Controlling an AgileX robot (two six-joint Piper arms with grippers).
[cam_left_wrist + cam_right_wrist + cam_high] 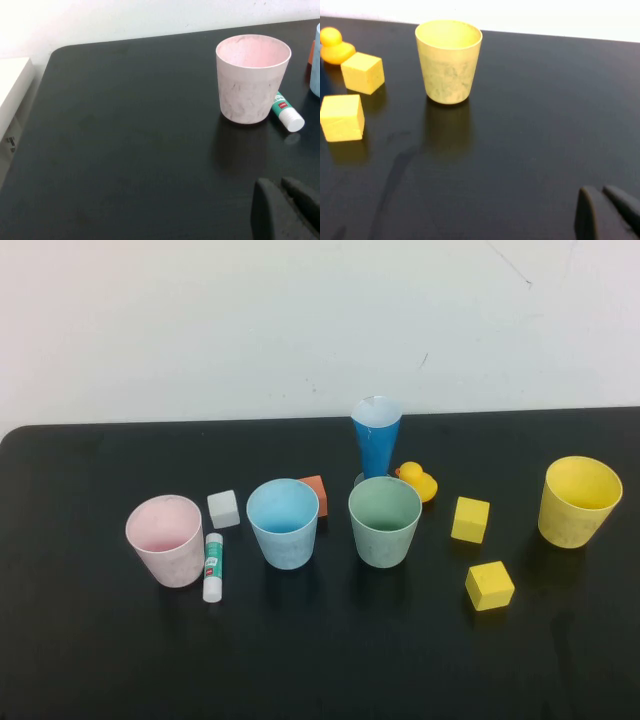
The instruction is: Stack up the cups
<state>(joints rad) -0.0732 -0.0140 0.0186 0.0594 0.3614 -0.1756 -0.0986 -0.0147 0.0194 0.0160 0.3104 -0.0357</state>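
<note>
The only label in sight is on the glue stick (213, 566): a green band with a small red mark on a white tube, its writing too small to read. It lies just beside the pink cup (165, 539), touching or nearly touching its base in the left wrist view.

The surface (320, 660) is a glossy black top with a rounded corner at the far left, faintly mirroring what stands on it. Behind it rises a plain white wall (300, 320) with a few thin dark scuffs. In the left wrist view a white ledge (12, 87) sits past the surface's edge.

The four cups stand upright and apart in a loose row, none stacked: the pink cup at the left, the blue cup (283, 522) and green cup (385, 520) near the middle, and the yellow cup (578, 500) well off to the right. A white cube (223, 508) lies between pink and blue; an orange block (315, 494) peeks out behind the blue cup. Behind the green cup stands a tall blue cone glass (376, 443), with a yellow rubber duck (418, 480) beside it. Two yellow cubes (470, 519) (489, 585) lie between green and yellow cups.

The left gripper (286, 210) hovers near the front of the surface, short of the pink cup, jaws together and empty. The right gripper (607, 212) hangs likewise short of the yellow cup, jaws together, holding nothing.
</note>
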